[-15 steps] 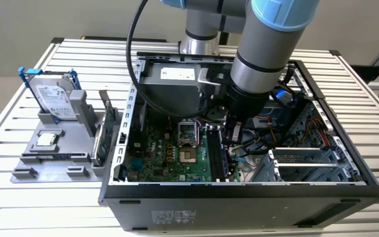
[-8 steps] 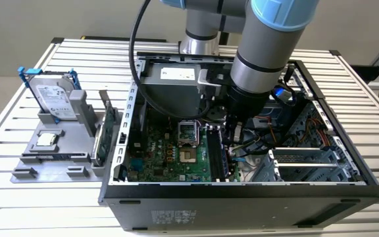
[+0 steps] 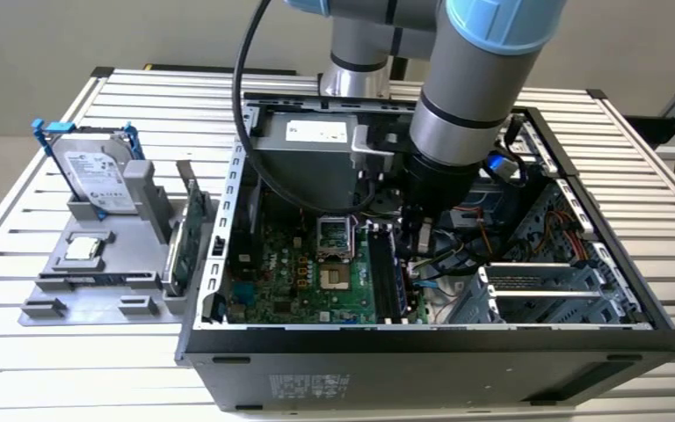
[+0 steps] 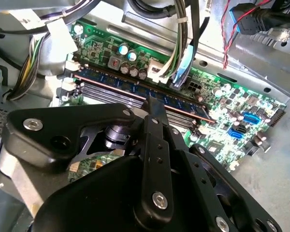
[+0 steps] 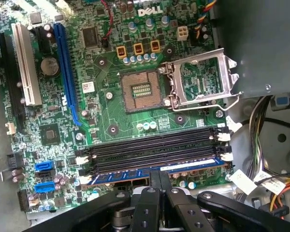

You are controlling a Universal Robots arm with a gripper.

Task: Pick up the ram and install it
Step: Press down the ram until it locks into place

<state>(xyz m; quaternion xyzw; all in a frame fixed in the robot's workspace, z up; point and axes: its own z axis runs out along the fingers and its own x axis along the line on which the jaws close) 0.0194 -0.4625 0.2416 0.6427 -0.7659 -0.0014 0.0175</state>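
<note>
First wrist view, flat ram (image 5: 150,173), black pincer (image 5: 159,180)

Place: a robotics lab or assembly test cell.
Work surface: slotted aluminium-profile table (image 3: 68,352), bare metal.
Machine: industrial robot arm (image 3: 467,97), at 12 o'clock over the table.
Workpiece: opened desktop computer case (image 3: 431,352), its motherboard (image 3: 302,281) exposed.
Fixture: grey parts holder (image 3: 103,264) at 9 o'clock of the case.
Surroundings: plain grey wall (image 3: 80,35).

Glossy green fibreglass motherboard (image 5: 111,101), matt black plastic gripper (image 4: 154,108), bare silvery sheet-metal computer case (image 3: 572,202), ribbed aluminium table (image 3: 56,352)
</note>
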